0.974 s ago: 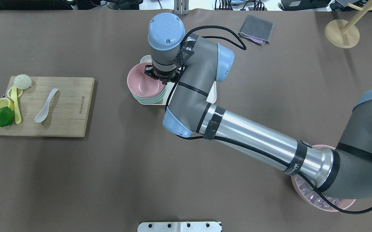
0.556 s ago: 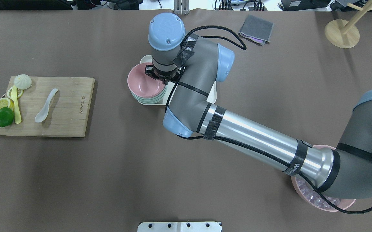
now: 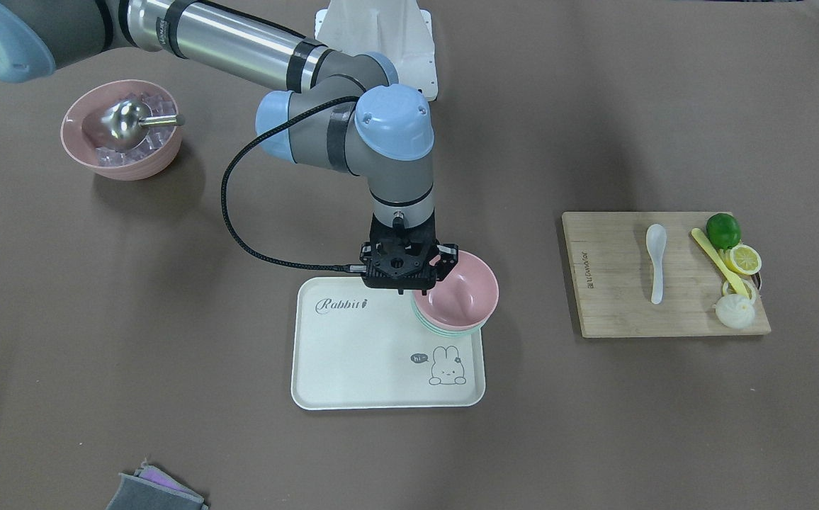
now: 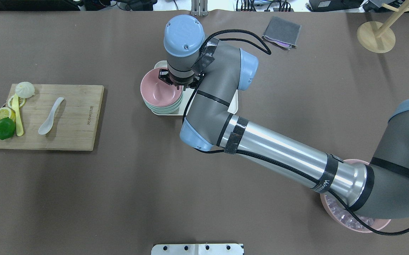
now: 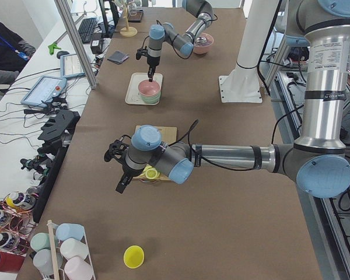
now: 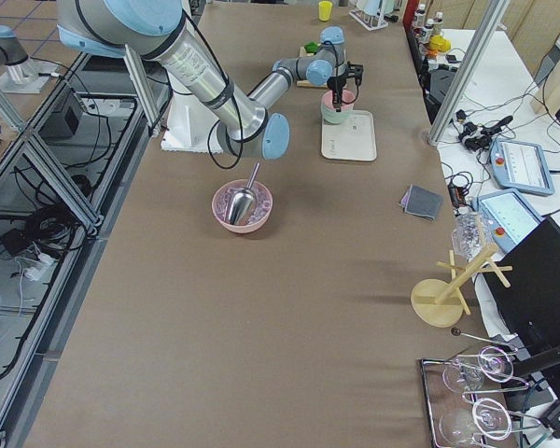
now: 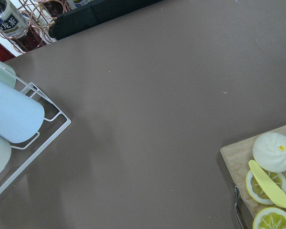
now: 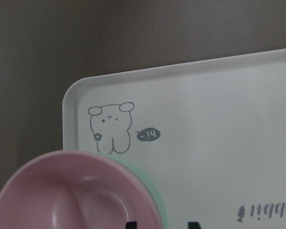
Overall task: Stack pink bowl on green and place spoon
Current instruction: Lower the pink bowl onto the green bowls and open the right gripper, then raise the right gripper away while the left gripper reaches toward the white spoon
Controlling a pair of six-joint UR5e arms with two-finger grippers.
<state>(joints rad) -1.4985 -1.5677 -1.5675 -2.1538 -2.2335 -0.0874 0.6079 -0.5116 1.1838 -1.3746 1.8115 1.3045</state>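
The pink bowl [image 4: 156, 92] sits nested on the green bowl [image 4: 163, 107] at the corner of the white rabbit tray [image 3: 367, 354]. The stack also shows in the front view, pink [image 3: 462, 290] on green [image 3: 452, 331]. My right gripper [image 4: 176, 82] hovers over the pink bowl's rim on the tray side. In the right wrist view its fingertips [image 8: 133, 224] stand apart and hold nothing, so it is open. The white spoon [image 4: 50, 116] lies on the wooden cutting board [image 4: 80, 134]. My left gripper [image 5: 118, 181] hangs near the board's far-left end; I cannot tell whether it is open or shut.
The board also holds a lime [image 4: 5, 128], lemon slices [image 4: 3, 113], a yellow knife [image 4: 18, 117] and a bun [image 4: 25, 89]. A pink bowl of ice with a metal scoop [image 3: 122, 127] stands near the right arm's base. A grey cloth [image 4: 281, 32] and a wooden stand [image 4: 376, 35] are at the far edge.
My right gripper has hardly moved from its place at the pink bowl, which stays on the green one. The spoon and board are unchanged.
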